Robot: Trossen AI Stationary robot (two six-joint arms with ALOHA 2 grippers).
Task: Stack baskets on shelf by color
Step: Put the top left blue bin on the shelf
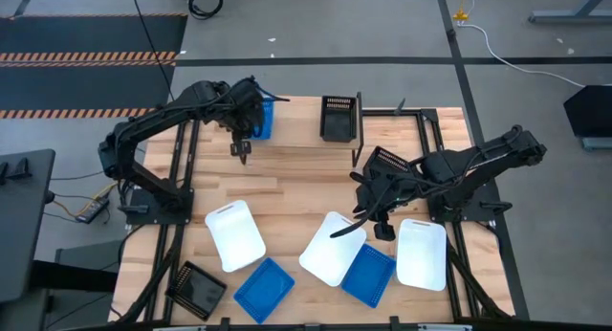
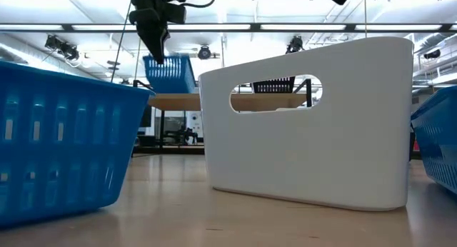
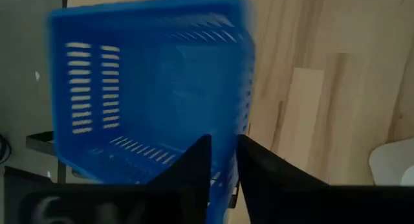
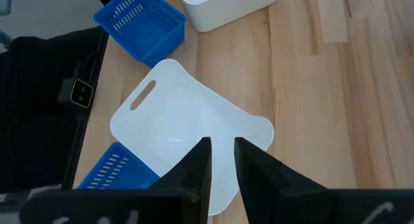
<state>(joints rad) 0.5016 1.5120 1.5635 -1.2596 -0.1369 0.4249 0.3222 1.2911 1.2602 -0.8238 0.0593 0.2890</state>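
Note:
A blue basket (image 1: 265,121) stands on the shelf (image 2: 214,102) at the table's far left, and it fills the left wrist view as the blue basket (image 3: 149,88). My left gripper (image 1: 242,151) hangs at its near-left corner, fingers pointing down with only a narrow gap. A black basket (image 1: 338,118) stands farther right on the shelf. My right gripper (image 1: 381,226), also narrow-gapped, hovers above the middle white basket (image 4: 187,133), which rests on the table. My left gripper (image 3: 223,146) comes from above at the blue basket's near corner (image 3: 233,175). In the low view its fingertip (image 2: 158,56) is level with the basket's rim. I cannot tell whether it touches the basket.
On the near half of the table lie two more white baskets (image 1: 234,235) (image 1: 422,254), two blue baskets (image 1: 265,288) (image 1: 368,275) and a black basket (image 1: 196,288). Another black basket (image 1: 387,164) sits under the right arm. Bare wood lies at the table's middle.

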